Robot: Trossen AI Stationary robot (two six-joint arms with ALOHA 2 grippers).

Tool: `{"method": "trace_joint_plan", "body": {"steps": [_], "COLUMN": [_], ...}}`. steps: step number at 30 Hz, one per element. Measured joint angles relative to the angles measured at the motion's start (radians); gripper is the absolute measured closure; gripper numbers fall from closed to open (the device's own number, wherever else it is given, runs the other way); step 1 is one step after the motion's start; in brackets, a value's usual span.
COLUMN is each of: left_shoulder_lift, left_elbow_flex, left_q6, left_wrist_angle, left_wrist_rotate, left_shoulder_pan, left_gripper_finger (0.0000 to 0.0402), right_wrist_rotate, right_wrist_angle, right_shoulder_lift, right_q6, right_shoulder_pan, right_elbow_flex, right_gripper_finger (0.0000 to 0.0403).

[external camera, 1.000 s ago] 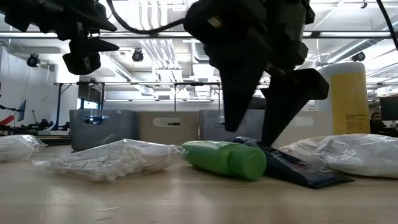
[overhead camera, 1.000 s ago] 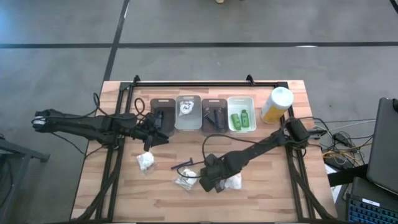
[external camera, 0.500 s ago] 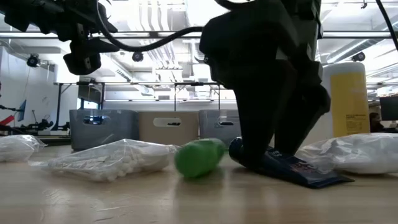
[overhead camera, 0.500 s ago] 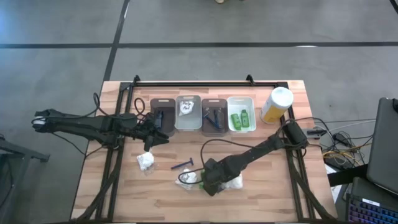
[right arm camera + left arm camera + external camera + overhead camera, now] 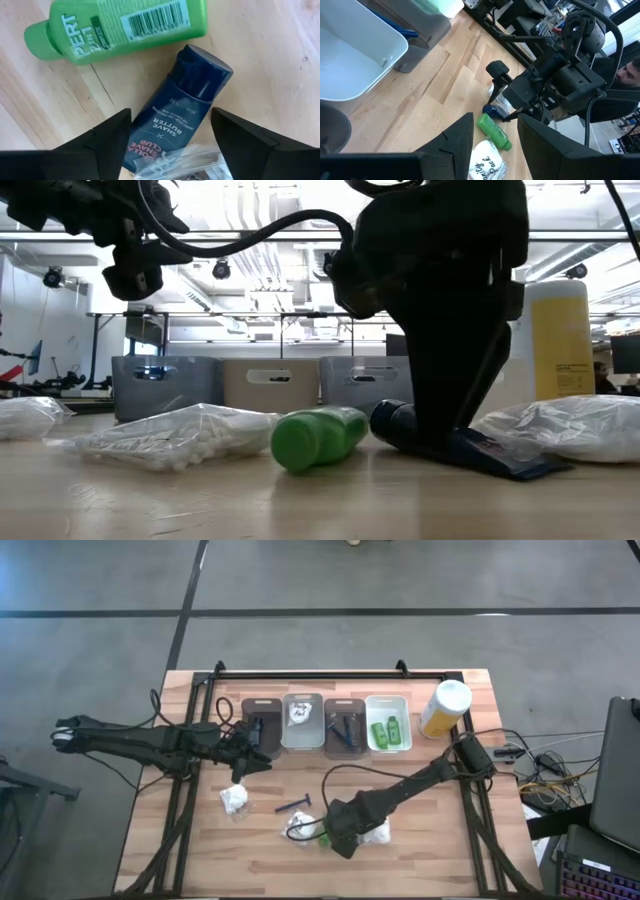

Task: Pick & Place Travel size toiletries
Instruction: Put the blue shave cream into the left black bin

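Note:
My right gripper (image 5: 171, 114) is open and low over a short dark blue tube (image 5: 180, 110) that lies flat on the table, one finger on each side of it. A small green bottle (image 5: 120, 27) lies on its side just beyond the tube's cap; in the low view the bottle (image 5: 315, 436) points its cap toward the near edge. Clear-wrapped white packets (image 5: 180, 435) (image 5: 570, 425) lie on either side. A blue razor (image 5: 293, 806) and another packet (image 5: 234, 800) lie farther left. My left gripper (image 5: 495, 120) is open, hovering by the leftmost bin (image 5: 262, 722). My right gripper comes from above, pointing down, with its fingers (image 5: 107, 137) across the tube's body (image 5: 165, 117) behind the cap. The tube lies flat on the table. Whether the fingers touch it I cannot tell.
Several bins (image 5: 302, 720) (image 5: 388, 723) stand in a row at the far side; two green bottles lie in the rightmost one. A tall yellow bottle (image 5: 445, 708) stands right of them. A black cable loops above the right gripper. Bare wood lies near the near edge.
My right gripper has come down over the dark tube, shifting slightly toward the near edge. The green bottle, which lay against the tube with its cap toward it, has turned about and rolled a little left; its cap now faces the near edge. The tube has stayed.

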Motion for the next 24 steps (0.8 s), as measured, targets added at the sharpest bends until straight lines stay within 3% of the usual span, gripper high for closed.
{"method": "trace_joint_plan", "body": {"steps": [7, 17, 24], "left_shoulder_lift": [0.0, -0.003, -0.02], "left_elbow_flex": [-0.017, -0.024, -0.026], "left_q6": [0.0, -0.001, 0.099], "left_wrist_angle": [0.0, 0.001, 0.079], "left_wrist_rotate": [-0.002, -0.003, 0.051], "left_shoulder_pan": [0.001, 0.001, 0.0], "left_gripper_finger": [0.0243, 0.0244, 0.0244], "right_wrist_rotate": [0.024, 0.019, 0.032], "right_wrist_angle": [0.004, 0.024, 0.02], "right_shoulder_lift": [0.0, -0.042, -0.162], "right_q6": [0.089, 0.129, 0.07], "right_shoulder_pan": [0.0, -0.006, -0.061], "right_elbow_flex": [-0.005, 0.027, 0.028], "right_gripper_finger": [0.0197, 0.0318, 0.0348]}}
